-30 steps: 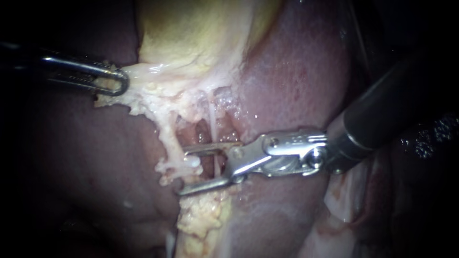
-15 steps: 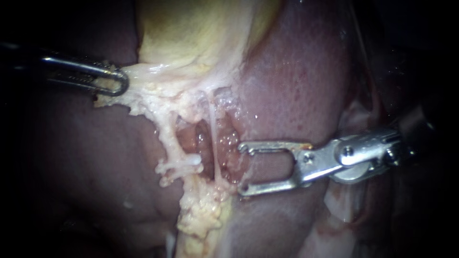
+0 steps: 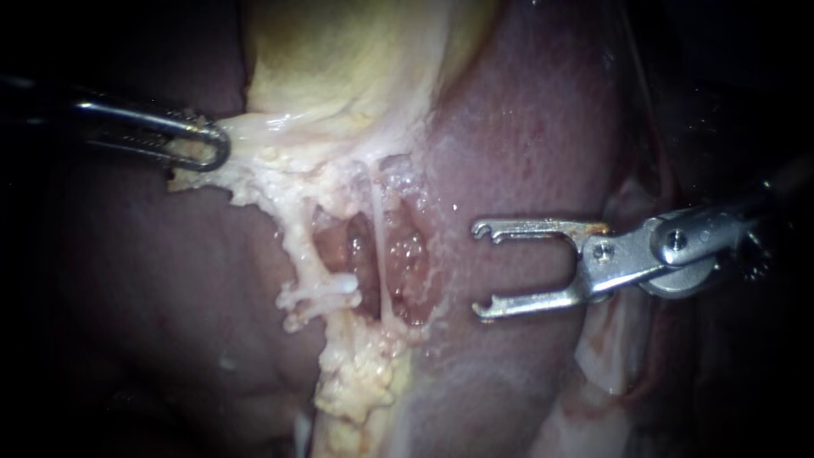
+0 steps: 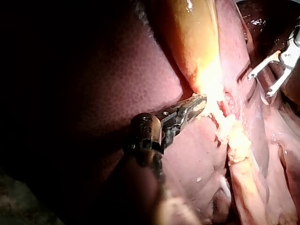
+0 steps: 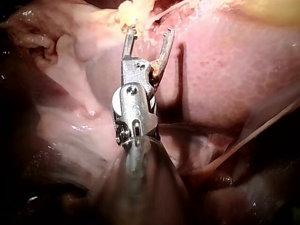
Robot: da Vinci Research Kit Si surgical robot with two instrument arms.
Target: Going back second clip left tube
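Tubes between left instrument and right instrument

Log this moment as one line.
left instrument: jaws shut on pale tissue | right instrument: jaws open, empty, over liver | apart from thin tube

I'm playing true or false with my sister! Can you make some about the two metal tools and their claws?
1. The claw of the right instrument is open. True.
2. It grips the thin tube. False: it is empty, apart from the tube, over the liver.
3. The claw of the left instrument is shut on pale tissue. True.
4. The two instruments touch each other. False: they are well apart.
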